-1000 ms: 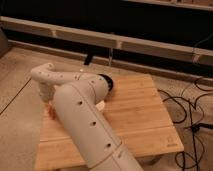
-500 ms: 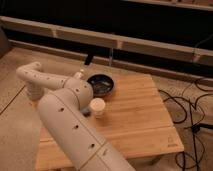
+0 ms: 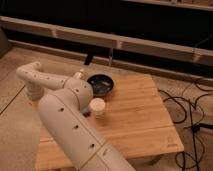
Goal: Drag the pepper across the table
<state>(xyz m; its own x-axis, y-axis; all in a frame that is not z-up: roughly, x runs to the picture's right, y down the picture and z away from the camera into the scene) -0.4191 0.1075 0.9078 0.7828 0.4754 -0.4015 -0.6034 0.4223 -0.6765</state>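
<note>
- At the left edge of the tabletop [image 3: 142, 125], the arm's last link turns downward and ends in the claw [image 3: 34, 95].
- The claw sits low, close to the tabletop's left border, and the thick white forearm [image 3: 70, 125] partly hides it.
- Claw state: cannot tell whether it is released, clenched or grasping anything.
- The pepper does not show in this view. The arm covers the left strip of the tabletop, so the pepper's position cannot be told.
- The arm rises from the bottom centre, bends at an elbow [image 3: 76, 91] near the tabletop's rear left corner, then runs left to a second bend [image 3: 29, 74] above the claw.
- A black bowl [image 3: 100, 83] stands near the tabletop's rear edge, just right of the elbow.
- A white cup [image 3: 97, 106] stands upright in front of the bowl, apart from it and beside the forearm.
- A small dark object [image 3: 87, 113] lies just left of the cup, against the forearm's outline; what it is cannot be told.
- Black cables [image 3: 192, 112] lie on the floor to the right of the tabletop.
</note>
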